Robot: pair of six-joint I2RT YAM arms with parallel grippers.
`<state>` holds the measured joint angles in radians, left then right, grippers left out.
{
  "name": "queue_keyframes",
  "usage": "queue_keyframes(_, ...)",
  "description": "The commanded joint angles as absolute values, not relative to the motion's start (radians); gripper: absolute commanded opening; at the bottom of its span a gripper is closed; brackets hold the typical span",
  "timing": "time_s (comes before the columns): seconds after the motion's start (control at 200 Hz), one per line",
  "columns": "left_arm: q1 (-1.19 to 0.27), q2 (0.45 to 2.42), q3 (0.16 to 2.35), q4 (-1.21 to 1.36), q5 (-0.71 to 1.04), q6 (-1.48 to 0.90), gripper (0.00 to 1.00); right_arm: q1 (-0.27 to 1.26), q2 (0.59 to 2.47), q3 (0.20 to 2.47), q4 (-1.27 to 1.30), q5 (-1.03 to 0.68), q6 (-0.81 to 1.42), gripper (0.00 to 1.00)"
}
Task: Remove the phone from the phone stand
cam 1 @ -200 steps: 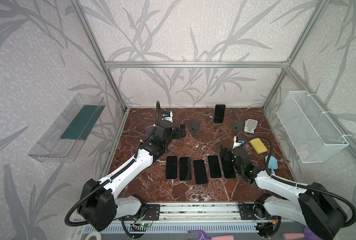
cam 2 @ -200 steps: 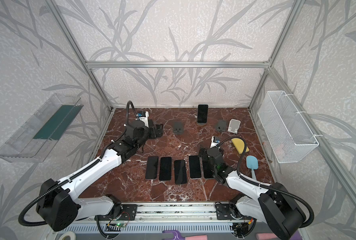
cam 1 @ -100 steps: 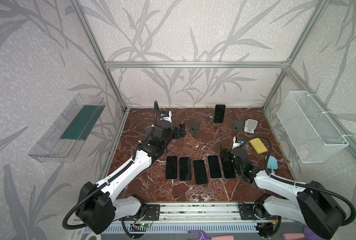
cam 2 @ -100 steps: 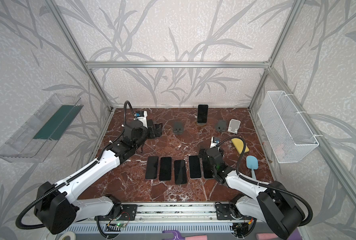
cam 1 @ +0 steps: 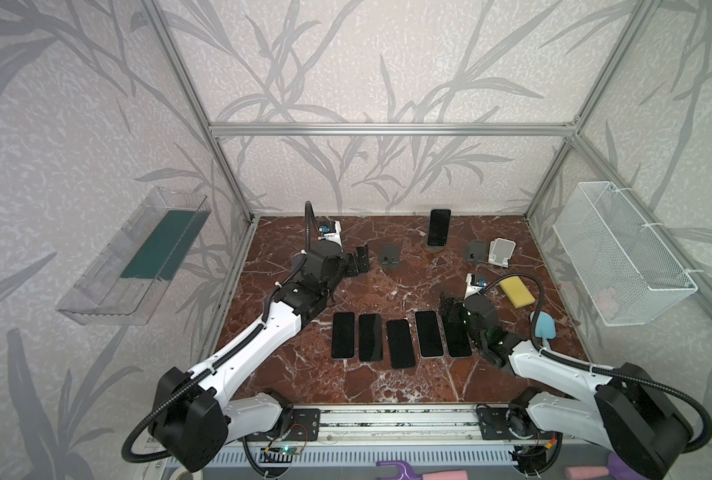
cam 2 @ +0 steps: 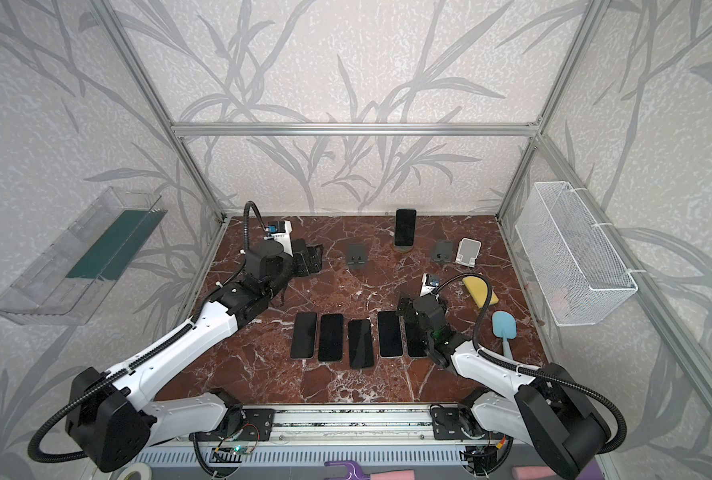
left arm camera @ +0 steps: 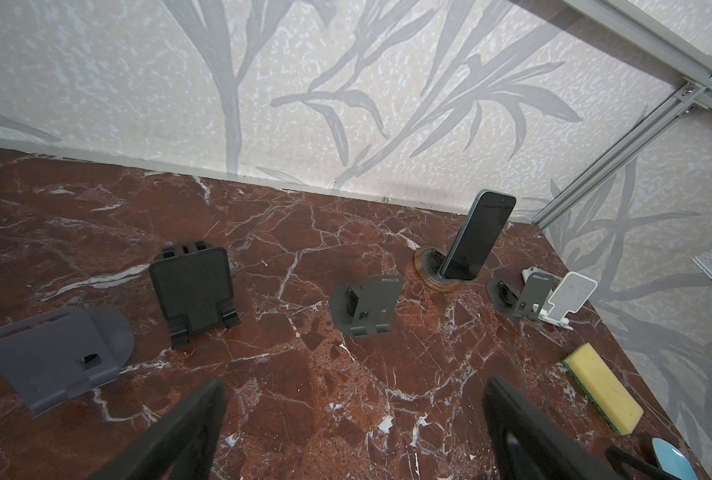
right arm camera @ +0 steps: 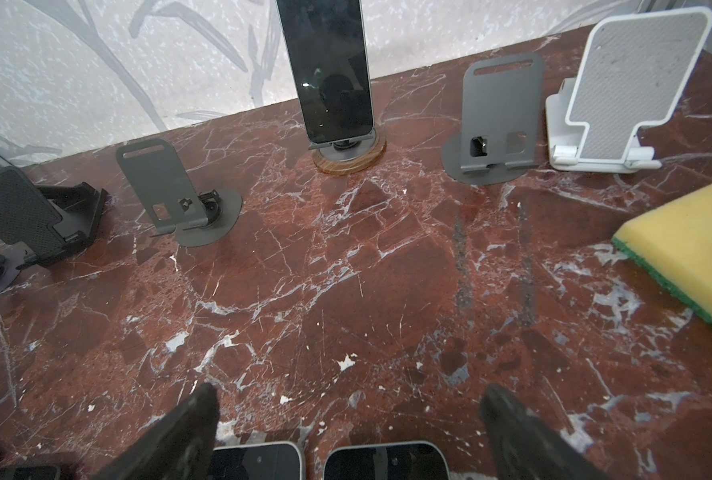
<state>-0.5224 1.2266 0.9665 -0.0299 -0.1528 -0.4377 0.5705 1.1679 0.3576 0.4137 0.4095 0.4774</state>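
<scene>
walls (cam 1: 387, 62) pale, grey leaf print | aluminium frame (cam 1: 387, 129) at corners, across back | floor (cam 1: 408, 286) red-brown marble, white veins | clear shelf (cam 1: 96, 299) on left wall | white wire basket (cam 1: 620, 257) on right wall

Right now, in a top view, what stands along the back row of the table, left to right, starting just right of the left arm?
Grey stand → phone, upright on its round-based phone stand → second grey stand → white stand.
</scene>
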Motion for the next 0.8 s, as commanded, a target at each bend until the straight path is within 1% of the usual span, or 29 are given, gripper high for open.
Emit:
queue_keyframes(0.0,-0.519,1.228,0.962,-0.021,-0.189,-0.427,0.97,0.575,1.149,0.355,0.399,0.410,0.479,0.97)
queue_keyframes(0.12,-0.517,1.232,0.957,-0.018,-0.201,-0.447,0.96,0.576,1.142,0.354,0.397,0.434,0.456,0.97)
queue_keyframes(0.2,-0.518,1.222,0.950,-0.010,-0.199,-0.468,0.96,0.575,1.145,0.351,0.398,0.495,0.435,0.97)
queue_keyframes(0.35,-0.517,1.198,0.945,0.004,-0.157,-0.516,0.96,0.575,1.110,0.337,0.400,0.558,0.400,1.00)
queue_keyframes(0.4,-0.517,1.186,0.945,0.005,-0.150,-0.520,0.95,0.575,1.115,0.332,0.422,0.586,0.394,0.99)
queue_keyframes(0.515,-0.519,1.154,0.947,0.002,-0.137,-0.490,0.94,0.575,1.134,0.391,0.391,0.512,0.366,0.99)
queue_keyframes(0.696,-0.512,1.110,0.941,0.000,-0.248,-0.396,0.95,0.575,1.134,0.529,0.260,0.448,0.374,0.99)
queue_keyframes(0.796,-0.512,1.080,0.921,0.024,-0.253,-0.413,0.95,0.576,1.132,0.573,0.226,0.429,0.411,0.99)
